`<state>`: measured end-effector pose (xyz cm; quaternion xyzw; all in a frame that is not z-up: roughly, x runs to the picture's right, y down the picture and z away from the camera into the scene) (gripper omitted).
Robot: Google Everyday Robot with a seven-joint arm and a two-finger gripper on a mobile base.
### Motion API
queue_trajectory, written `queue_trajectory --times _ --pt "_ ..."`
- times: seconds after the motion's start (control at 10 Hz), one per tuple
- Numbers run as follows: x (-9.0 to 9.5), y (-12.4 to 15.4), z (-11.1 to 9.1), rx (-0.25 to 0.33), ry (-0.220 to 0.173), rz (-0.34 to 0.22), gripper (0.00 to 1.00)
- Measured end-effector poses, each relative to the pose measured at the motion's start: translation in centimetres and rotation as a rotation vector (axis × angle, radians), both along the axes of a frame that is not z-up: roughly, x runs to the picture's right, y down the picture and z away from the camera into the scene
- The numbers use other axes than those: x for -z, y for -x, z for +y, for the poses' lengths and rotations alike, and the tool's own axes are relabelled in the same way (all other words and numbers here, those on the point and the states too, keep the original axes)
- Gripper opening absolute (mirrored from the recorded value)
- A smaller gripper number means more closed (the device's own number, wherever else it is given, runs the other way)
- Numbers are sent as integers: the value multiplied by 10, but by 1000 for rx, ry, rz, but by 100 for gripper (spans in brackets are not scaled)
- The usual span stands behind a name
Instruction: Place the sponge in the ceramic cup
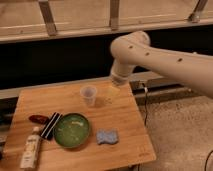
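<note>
The light blue sponge (107, 137) lies flat on the wooden table (125, 117), near its front edge and right of the green bowl. The whitish ceramic cup (88, 95) stands upright toward the back of the table, with nothing visible in it. My gripper (114, 92) hangs from the cream-coloured arm just right of the cup, above the table's back right part, its pale yellow tip pointing down. It is well behind the sponge and holds nothing that I can see.
A round green bowl (72, 130) sits front centre. Left of it lie a black flat object (50, 125), a red item (38, 119) and a white bottle (31, 147) on its side. A dark wall and rails run behind the table; floor lies to the right.
</note>
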<state>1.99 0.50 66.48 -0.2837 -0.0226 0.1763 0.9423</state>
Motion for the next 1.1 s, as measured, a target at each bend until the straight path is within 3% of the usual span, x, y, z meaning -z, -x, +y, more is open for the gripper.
queue_trajectory --times 0.2,0.6,0.8,1.1 --pt "17 54 13 151 -12 -92 80" --pt "16 53 14 163 -9 -89 80" --pt "10 56 21 177 13 -103 80" --pt "-19 70 65 189 81 -151 80"
